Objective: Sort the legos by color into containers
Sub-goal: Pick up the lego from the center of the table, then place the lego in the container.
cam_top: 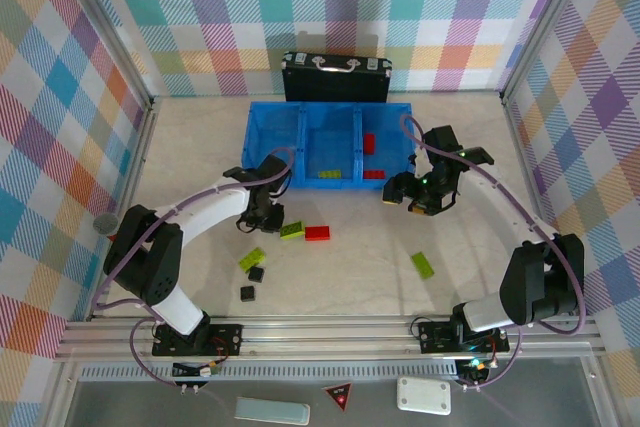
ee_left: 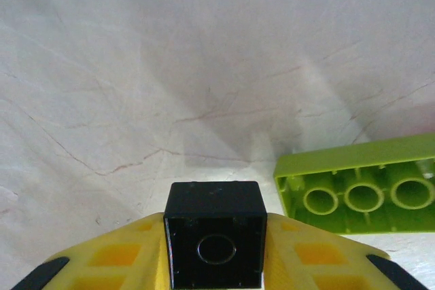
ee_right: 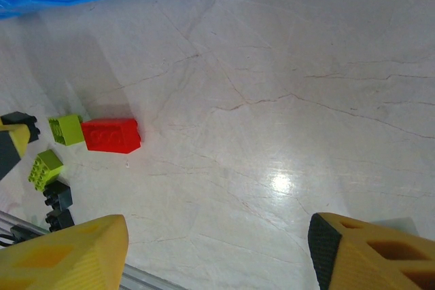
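My left gripper (ee_left: 216, 252) is shut on a small black square lego (ee_left: 214, 202), held just above the table between the yellow fingers. An upturned lime-green lego (ee_left: 360, 188) lies right beside it. From above, the left gripper (cam_top: 263, 215) sits in front of the blue tray's (cam_top: 270, 117) left compartment. My right gripper (cam_top: 420, 193) hangs open over bare table by the tray's right front corner, its jaws (ee_right: 214, 249) wide apart with nothing between them. Loose legos include a green (cam_top: 292, 230), a red (cam_top: 318, 233), a black (cam_top: 256, 273) and another green (cam_top: 422, 265).
The tray's middle compartment holds green legos (cam_top: 328, 175) and its right one holds red legos (cam_top: 368, 142). A black case with metal handles (cam_top: 336, 77) stands behind the tray. Another green lego (cam_top: 252, 258) and a black one (cam_top: 247, 293) lie near the left arm.
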